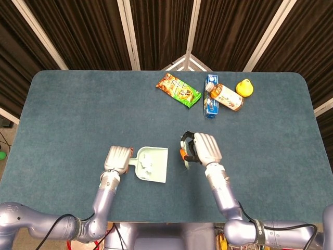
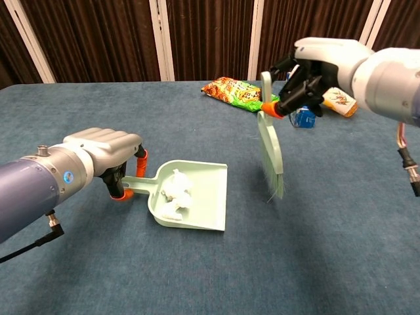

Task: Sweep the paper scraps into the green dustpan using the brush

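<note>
The pale green dustpan (image 2: 197, 197) (image 1: 156, 165) lies flat on the blue table with white paper scraps (image 2: 174, 195) (image 1: 146, 162) inside it near the handle end. My left hand (image 2: 105, 154) (image 1: 117, 157) grips the dustpan's handle. My right hand (image 2: 315, 65) (image 1: 204, 147) holds the pale green brush (image 2: 271, 141) (image 1: 187, 156) by its handle, lifted to the right of the pan. The brush hangs bristles down, apart from the pan.
At the far side of the table lie a snack bag (image 1: 178, 89) (image 2: 234, 87), a blue carton (image 1: 210, 96), a bottle (image 1: 225, 97) and a yellow fruit (image 1: 244, 88). The table's front edge (image 1: 166, 219) is close to both forearms.
</note>
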You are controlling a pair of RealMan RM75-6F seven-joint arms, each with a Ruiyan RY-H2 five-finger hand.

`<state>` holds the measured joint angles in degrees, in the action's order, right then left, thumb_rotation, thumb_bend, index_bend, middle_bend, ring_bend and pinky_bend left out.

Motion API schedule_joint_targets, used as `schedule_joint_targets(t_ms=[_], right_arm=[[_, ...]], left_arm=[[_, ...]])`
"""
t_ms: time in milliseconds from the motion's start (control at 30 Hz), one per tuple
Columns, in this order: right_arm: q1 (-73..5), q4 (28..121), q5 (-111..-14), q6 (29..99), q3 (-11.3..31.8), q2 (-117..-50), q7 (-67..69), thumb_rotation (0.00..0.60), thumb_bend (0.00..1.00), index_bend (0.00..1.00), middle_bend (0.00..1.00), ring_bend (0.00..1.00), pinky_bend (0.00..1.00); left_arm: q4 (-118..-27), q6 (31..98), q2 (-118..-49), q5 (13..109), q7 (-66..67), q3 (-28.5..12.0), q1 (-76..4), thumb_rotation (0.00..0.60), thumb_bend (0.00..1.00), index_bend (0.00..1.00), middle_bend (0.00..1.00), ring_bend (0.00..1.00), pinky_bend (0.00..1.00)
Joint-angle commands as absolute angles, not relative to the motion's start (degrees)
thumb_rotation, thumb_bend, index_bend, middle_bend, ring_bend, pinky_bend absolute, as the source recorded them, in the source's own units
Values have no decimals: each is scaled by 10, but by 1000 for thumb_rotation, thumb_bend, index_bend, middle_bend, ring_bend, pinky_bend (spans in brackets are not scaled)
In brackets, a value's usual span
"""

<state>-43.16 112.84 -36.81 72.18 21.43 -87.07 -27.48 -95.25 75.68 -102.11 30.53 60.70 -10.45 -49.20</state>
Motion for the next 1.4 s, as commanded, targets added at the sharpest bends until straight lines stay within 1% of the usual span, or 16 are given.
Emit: schedule_joint_targets(t_ms=[33,67,100,133,200,433,567,867,967,1067,1167,1200,1267,1333,1367,1400], right_arm=[[-424,1122,-380,718,205,-861,-265,600,482,814,868,931,781],[-422,1120,-383,717,204,-859,-262,600,483,814,868,931,781],[-420,1118,-386,716,202,-855,-259,600,482,814,868,931,781],[-419,1117,-388,715,200,-852,-257,600,482,814,868,931,781],[-416,1116,-393,714,198,-847,-253,600,482,815,868,931,781],[-407,1115,-404,713,190,-829,-244,600,482,814,868,931,781],[-399,1110,-420,715,182,-814,-242,600,482,814,868,931,781],[-372,1069,-470,722,153,-768,-239,600,482,814,868,931,781],[-358,1050,-481,732,145,-751,-239,600,482,814,868,931,781],[-351,1027,-504,744,129,-745,-258,600,482,815,868,931,781],[-345,1001,-538,760,103,-746,-294,600,483,814,868,931,781],[-343,995,-547,762,95,-747,-304,600,483,810,868,930,779],[-340,993,-558,760,81,-748,-320,600,482,745,843,882,746],[-337,1004,-556,746,70,-745,-328,600,482,601,733,756,673],[-337,1013,-550,736,66,-743,-332,600,482,460,607,622,597],[-337,1025,-541,724,63,-739,-336,600,482,299,462,466,500]], left_arm=[[-956,756,-1018,305,607,-103,-492,600,358,481,1000,1000,1000],[-958,756,-1016,304,609,-103,-492,600,262,432,1000,999,1000],[-962,757,-1013,304,610,-103,-492,600,112,355,999,994,1000],[-965,758,-1011,305,610,-103,-491,600,45,314,996,991,1000],[-973,759,-1006,306,609,-102,-491,600,0,255,987,982,1000],[-1013,769,-966,325,596,-98,-480,600,0,172,966,967,1000],[-1044,775,-930,359,551,-99,-460,600,0,169,956,960,1000],[-1105,779,-823,471,432,-71,-399,600,0,169,932,937,978],[-1123,784,-783,513,391,-57,-375,600,0,169,860,883,925],[-1132,782,-753,550,353,-41,-353,600,0,162,738,791,859],[-1137,782,-731,586,322,-22,-332,600,0,141,614,681,793],[-1138,783,-726,598,314,-16,-326,600,0,131,550,621,743],[-1138,785,-718,621,297,-4,-313,600,0,106,447,527,636],[-1136,788,-710,645,280,9,-299,600,0,69,320,396,491],[-1134,788,-708,654,274,14,-294,600,0,59,277,349,446],[-1133,788,-705,662,268,19,-288,600,0,42,198,262,368]])
